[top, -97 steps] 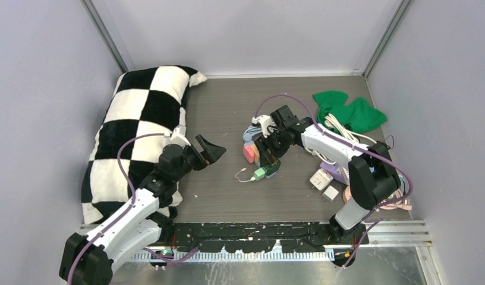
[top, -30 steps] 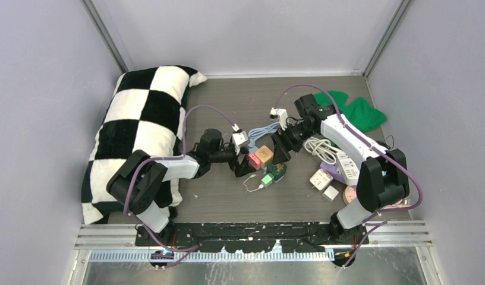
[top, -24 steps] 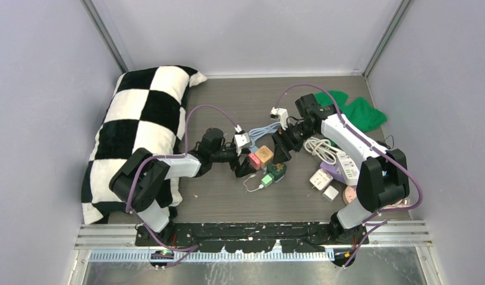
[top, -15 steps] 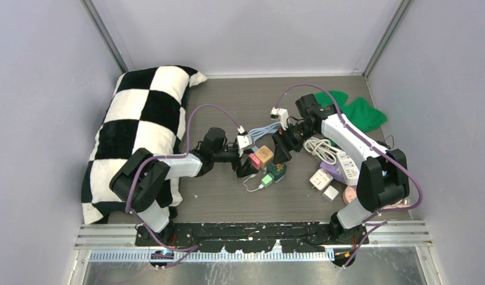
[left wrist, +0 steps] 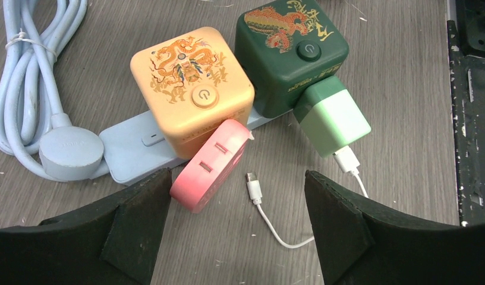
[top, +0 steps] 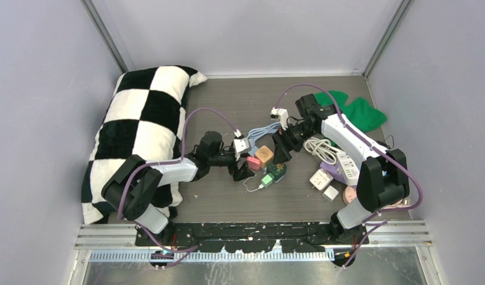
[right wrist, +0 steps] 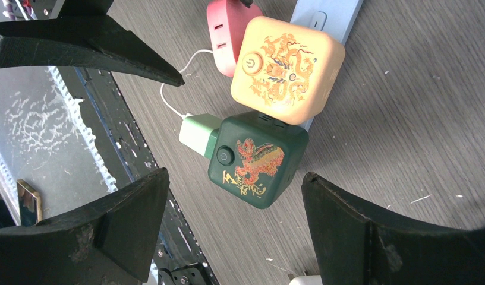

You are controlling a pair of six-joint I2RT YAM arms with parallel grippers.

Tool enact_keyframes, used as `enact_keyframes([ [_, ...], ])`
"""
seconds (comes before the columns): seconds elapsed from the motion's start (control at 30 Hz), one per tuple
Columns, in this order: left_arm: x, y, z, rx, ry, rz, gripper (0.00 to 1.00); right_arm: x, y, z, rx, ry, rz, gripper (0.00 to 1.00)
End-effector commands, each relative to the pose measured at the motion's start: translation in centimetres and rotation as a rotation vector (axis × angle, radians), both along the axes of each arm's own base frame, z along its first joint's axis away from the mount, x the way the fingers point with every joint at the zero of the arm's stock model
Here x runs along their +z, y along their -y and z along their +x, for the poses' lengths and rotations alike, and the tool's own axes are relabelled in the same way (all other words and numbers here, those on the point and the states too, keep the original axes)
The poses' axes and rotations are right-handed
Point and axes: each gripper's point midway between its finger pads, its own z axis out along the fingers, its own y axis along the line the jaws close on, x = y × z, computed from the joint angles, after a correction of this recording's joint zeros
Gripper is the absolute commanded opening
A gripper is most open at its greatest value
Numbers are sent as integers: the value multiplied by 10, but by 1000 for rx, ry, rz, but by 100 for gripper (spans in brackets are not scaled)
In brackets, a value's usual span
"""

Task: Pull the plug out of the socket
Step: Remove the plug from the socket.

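Note:
A light blue power strip (left wrist: 130,154) lies mid-table with an orange cube (left wrist: 191,89) and a dark green cube (left wrist: 290,50) on it, and a pink plug (left wrist: 209,166) at the orange cube's side. A light green charger (left wrist: 334,116) with a white cable (left wrist: 270,214) sticks out of the green cube's side. My left gripper (left wrist: 237,228) is open and empty, just short of the pink plug, its jaws on either side of the loose cable end. My right gripper (right wrist: 234,231) is open and empty, hovering by the green cube (right wrist: 258,157). In the top view the two grippers (top: 240,169) (top: 282,148) flank the strip.
A black-and-white checkered pillow (top: 139,119) lies along the left. A green cloth (top: 347,110) is at the back right. A white power strip with coiled cord (top: 341,157) and white adapters (top: 321,178) lie under the right arm. The strip's blue cord (top: 261,132) coils behind it.
Over three seconds my left arm swung from the pillow to the strip and my right gripper drew back from it. In the last second the left arm only shifted slightly; the pink plug turned a little.

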Motion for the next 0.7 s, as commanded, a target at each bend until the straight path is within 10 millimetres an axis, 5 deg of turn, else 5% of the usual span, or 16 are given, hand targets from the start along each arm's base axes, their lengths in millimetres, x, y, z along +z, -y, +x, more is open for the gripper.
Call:
enact_keyframes([
  [0.0,13,4,-6,6,-9,-29,80,11,-3,1,15,20,32,86],
  [0.27,7,15,-13,87,-4,16,70,12,-2,1,14,27,32,86],
  [0.67,-6,5,-4,309,10,77,56,13,-6,6,-34,19,44,86],
])
